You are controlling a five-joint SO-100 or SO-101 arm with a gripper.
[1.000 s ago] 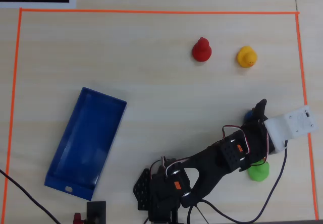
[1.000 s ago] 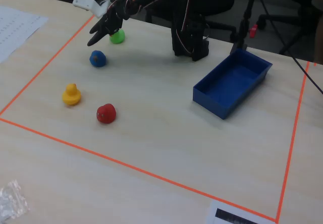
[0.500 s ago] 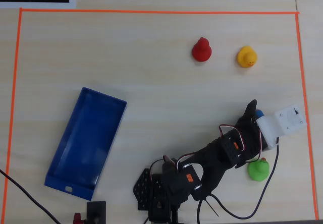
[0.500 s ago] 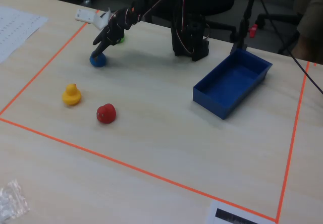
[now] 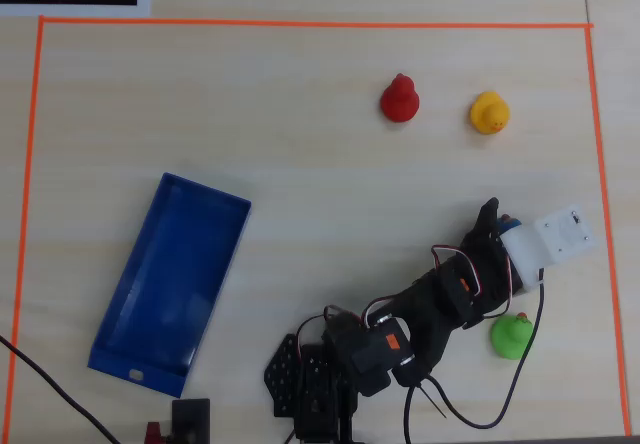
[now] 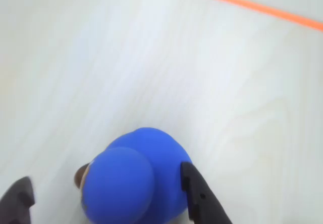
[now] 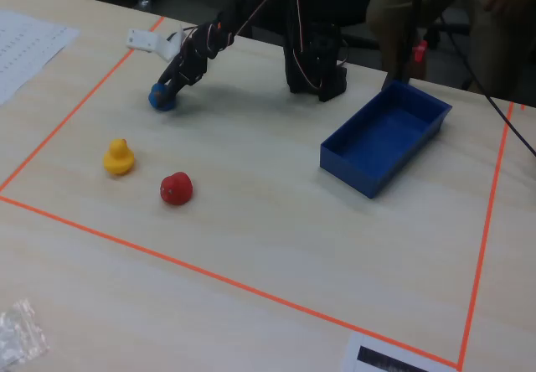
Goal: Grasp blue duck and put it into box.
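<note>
The blue duck [image 6: 136, 178] sits on the table between my gripper's [image 6: 104, 179] fingers in the wrist view. The right finger [image 6: 198, 193] lies against the duck's side; the left finger [image 6: 19, 199] stands well apart from it. The gripper is open. In the overhead view only a bit of the blue duck [image 5: 511, 226] shows beside the gripper [image 5: 497, 220] at the right. In the fixed view the gripper [image 7: 170, 87] is down over the duck [image 7: 159, 98]. The blue box [image 5: 175, 264] lies empty at the left; it is also in the fixed view [image 7: 385, 137].
A red duck [image 5: 400, 99] and a yellow duck [image 5: 489, 112] stand at the far side. A green duck [image 5: 511, 336] sits close by the arm [image 5: 430, 304]. Orange tape [image 5: 300, 24] borders the work area. A plastic bag [image 7: 21, 330] lies outside it.
</note>
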